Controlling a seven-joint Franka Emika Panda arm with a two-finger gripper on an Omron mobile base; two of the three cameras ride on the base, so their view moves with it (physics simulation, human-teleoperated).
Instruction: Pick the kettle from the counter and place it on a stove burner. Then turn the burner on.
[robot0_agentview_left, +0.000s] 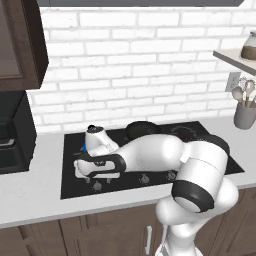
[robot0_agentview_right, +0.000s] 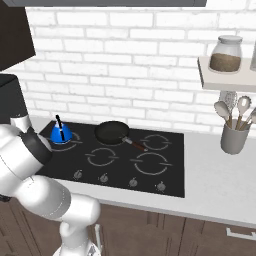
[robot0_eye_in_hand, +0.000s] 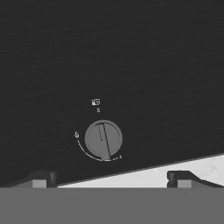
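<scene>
Hovering over the front left part of the flat black glass stovetop (robot0_agentview_right: 165, 150), my fingers (robot0_eye_in_hand: 112, 177) stand spread wide and released, grasping nothing; the two dark tips (robot0_eye_in_hand: 43, 178) rise well apart at the bottom of the hand view. Between them and a little beyond sits a round grey control knob (robot0_eye_in_hand: 103, 139) with a dark bar across it, ringed by a thin white arc and small white marks, just inside the stovetop's front edge, where the pale grey-white desk (robot0_eye_in_hand: 192, 168) begins. The small, squat, bright-blue kettle with its thin dark arched handle (robot0_agentview_right: 61, 132) stands upright on the burner ring (robot0_agentview_right: 75, 144) at the stovetop's back left corner. Just beside it to the right, on the back middle of the glass, rests a black frying pan (robot0_agentview_right: 112, 132), its handle pointing toward the stovetop's right side. Near the desk's right end stands a grey cup of utensils (robot0_agentview_right: 234, 136), and a glass jar (robot0_agentview_right: 226, 54) sits on the wall shelf (robot0_agentview_right: 220, 77) above it.
</scene>
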